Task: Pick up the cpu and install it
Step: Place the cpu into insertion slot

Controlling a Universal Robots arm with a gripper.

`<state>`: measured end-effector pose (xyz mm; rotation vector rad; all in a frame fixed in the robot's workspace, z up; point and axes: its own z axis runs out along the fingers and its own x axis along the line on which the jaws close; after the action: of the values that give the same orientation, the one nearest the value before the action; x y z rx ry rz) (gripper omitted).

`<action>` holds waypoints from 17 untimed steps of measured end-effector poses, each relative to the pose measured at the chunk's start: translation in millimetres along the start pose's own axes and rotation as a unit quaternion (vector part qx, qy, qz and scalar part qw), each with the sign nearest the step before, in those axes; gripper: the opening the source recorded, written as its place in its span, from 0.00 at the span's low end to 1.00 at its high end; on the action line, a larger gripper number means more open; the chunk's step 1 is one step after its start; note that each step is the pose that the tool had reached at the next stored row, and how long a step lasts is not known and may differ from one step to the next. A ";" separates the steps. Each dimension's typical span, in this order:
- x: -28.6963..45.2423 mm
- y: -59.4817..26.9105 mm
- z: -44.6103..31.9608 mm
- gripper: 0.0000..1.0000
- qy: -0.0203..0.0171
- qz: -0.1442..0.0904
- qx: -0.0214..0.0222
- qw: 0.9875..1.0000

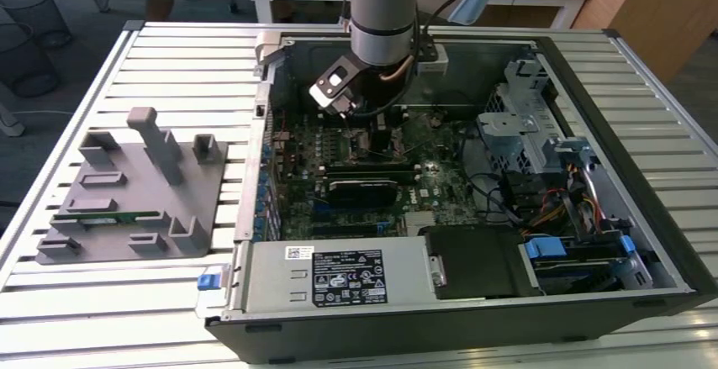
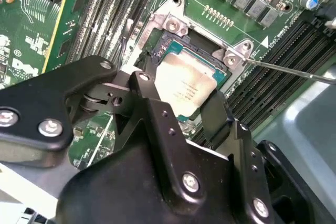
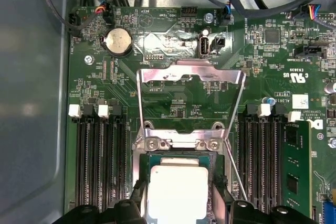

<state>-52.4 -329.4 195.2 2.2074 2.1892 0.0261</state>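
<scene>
You could not see the socket from outside: in the exterior view the arm (image 1: 382, 16) reached down into the open computer case (image 1: 628, 134) on the slatted counter (image 1: 146, 58), and its wrist hid everything beneath it. In the first wrist view the gripper (image 3: 177, 209) was cut off by the picture's edge, with little more than its black fingers (image 3: 134, 211) showing, and the cpu (image 3: 176, 190) was cut off with them. In the second wrist view the gripper's (image 2: 181, 98) own dark body covered the near side of the socket frame (image 2: 173, 24), so you could not tell whether the chip was fully seated.

The jaws stood only partly apart, at the width of the chip, and were closed against two opposite edges of the cpu (image 2: 189, 85), silver top up, holding it. It sat between the jaws, right over the socket.

Just beyond the jaws the metal load plate (image 3: 191, 69) lay swung open. The thin lever (image 2: 294, 70) ran off to one side. Rows of memory slots (image 3: 97, 156) flanked the jaws on both sides.

Well away from the jaws, towards the exterior view's left, a grey fixture (image 1: 134, 192) sat on the counter.
</scene>
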 end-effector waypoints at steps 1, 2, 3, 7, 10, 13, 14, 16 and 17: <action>0.0 0.0 -0.4 0.60 0.000 0.000 0.000 1.000; 0.1 0.1 -0.6 0.60 0.000 0.000 0.000 1.000; 0.1 0.1 -0.7 0.60 0.000 0.000 0.000 1.000; -0.7 0.0 -0.9 0.60 0.000 0.000 0.000 1.000; -3.3 0.0 -0.9 0.58 0.000 -0.001 0.000 1.000; -4.5 0.1 -0.8 0.52 0.000 -0.001 0.000 1.000; -4.5 0.1 -0.7 0.52 0.000 -0.001 0.000 1.000; -4.4 0.1 -0.7 0.52 0.000 -0.001 0.000 1.000; -3.9 0.1 -0.7 0.52 0.000 0.000 0.000 1.000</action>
<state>-52.3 -333.3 195.9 2.2072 2.1894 0.0266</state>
